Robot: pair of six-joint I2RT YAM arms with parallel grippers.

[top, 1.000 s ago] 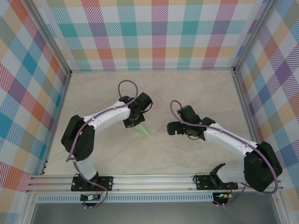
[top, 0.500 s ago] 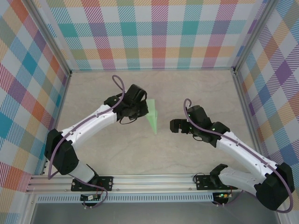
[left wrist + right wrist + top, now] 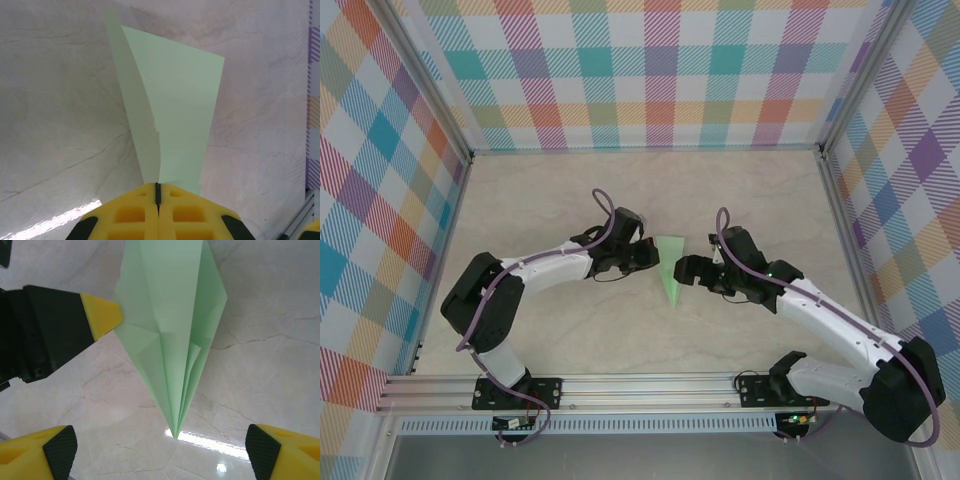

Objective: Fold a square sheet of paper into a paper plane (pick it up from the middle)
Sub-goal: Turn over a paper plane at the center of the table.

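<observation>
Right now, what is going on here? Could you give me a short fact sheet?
Object: paper plane, pale green, folded to a sharp tip
Left hand: shut on the paper plane's edge
Right hand: open, fingers wide apart on either side of the tip, not touching it
Surface: marbled table

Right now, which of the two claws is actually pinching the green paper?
The left gripper: its yellow fingers are shut on the paper plane. The right gripper stands wide open, a finger on either side of the tip, not touching it.
</observation>
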